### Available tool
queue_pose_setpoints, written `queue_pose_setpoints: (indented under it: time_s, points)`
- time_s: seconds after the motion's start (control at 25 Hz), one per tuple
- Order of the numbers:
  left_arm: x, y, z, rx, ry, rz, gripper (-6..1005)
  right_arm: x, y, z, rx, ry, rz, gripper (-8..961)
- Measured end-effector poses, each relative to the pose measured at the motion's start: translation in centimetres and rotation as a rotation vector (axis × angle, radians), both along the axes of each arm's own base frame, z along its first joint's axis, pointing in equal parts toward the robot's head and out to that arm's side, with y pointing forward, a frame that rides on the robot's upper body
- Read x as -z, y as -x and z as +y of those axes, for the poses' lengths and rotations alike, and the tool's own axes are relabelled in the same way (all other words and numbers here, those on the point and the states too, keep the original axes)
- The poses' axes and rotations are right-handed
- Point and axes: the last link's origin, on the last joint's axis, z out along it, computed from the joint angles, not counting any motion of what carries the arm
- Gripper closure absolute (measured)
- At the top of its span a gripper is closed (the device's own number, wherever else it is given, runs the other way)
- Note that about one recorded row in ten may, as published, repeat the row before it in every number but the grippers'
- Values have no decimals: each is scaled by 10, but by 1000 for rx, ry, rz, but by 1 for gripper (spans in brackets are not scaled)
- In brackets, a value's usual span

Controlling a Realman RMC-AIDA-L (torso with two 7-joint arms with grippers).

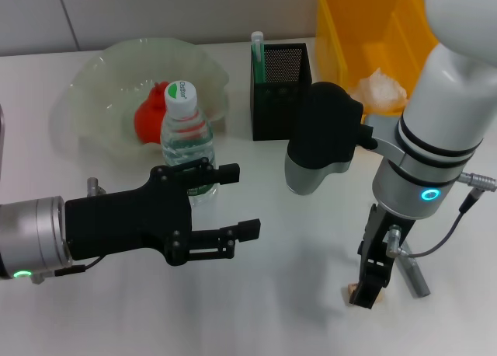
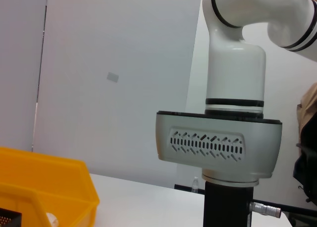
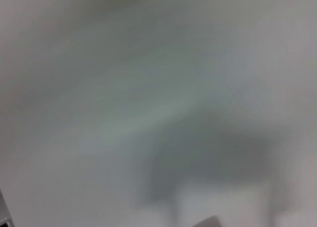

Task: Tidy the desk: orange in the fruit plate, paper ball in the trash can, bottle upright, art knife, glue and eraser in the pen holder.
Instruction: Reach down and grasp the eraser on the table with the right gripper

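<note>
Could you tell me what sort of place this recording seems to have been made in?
Probably a lab or test bench set up as a desk: a plain white table against a bare wall, with staged desk items such as a black mesh pen holder and a yellow trash can.

Head view looks down on the trash can (image 1: 342, 29); left wrist view, low beside it (image 2: 47, 187), faces sideways; right wrist view hugs the tabletop (image 3: 99, 88).
</note>
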Motion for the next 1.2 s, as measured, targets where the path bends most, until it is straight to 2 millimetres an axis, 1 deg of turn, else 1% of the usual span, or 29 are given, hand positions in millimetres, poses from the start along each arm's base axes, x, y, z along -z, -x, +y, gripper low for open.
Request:
queue_pose_setpoints:
  time_s: [0.56,0.8,1.2]
  points:
    - [0,0,-1,0,2,-1,187,1,4,0,-11,-7,4,177]
    - [0,0,-1,-1,2,-1,186,4,2,-2,-17,7,-8,329]
    - [0,2,-1,1,-7,1,186,11,-3,-6,-17,19,-39,374]
